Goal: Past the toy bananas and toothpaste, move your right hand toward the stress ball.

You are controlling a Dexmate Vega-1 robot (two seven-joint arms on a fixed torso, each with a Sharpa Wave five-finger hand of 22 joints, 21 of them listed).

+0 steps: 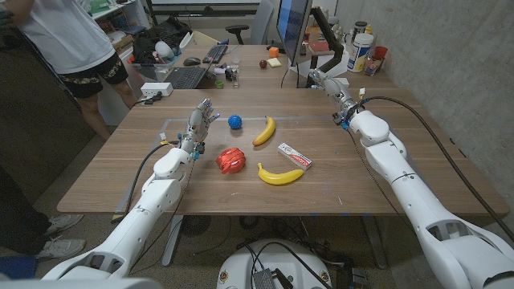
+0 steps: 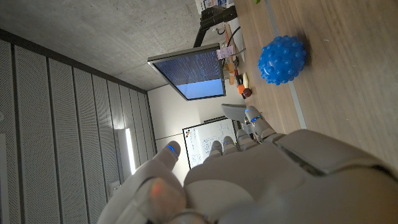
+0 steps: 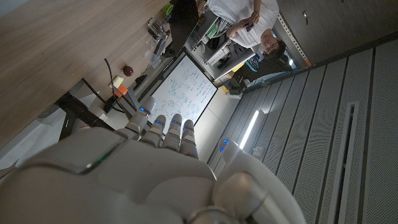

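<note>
The blue spiky stress ball (image 1: 234,121) (image 2: 283,59) lies on the wooden table (image 1: 377,189) left of centre. One toy banana (image 1: 264,131) lies just right of it, a second banana (image 1: 280,175) nearer me, and the toothpaste box (image 1: 295,156) sits between them to the right. My right hand (image 1: 329,84) (image 3: 161,168) hovers at the table's far right edge, well beyond the bananas and the ball, fingers stretched out and holding nothing. My left hand (image 1: 201,120) (image 2: 249,180) stands just left of the ball with fingers apart and empty.
A red toy (image 1: 230,160) lies left of the near banana. Behind the table stands a second desk with a keyboard (image 1: 186,77), a monitor (image 1: 293,28) and bottles (image 1: 363,50). A person (image 1: 72,40) stands at the back left.
</note>
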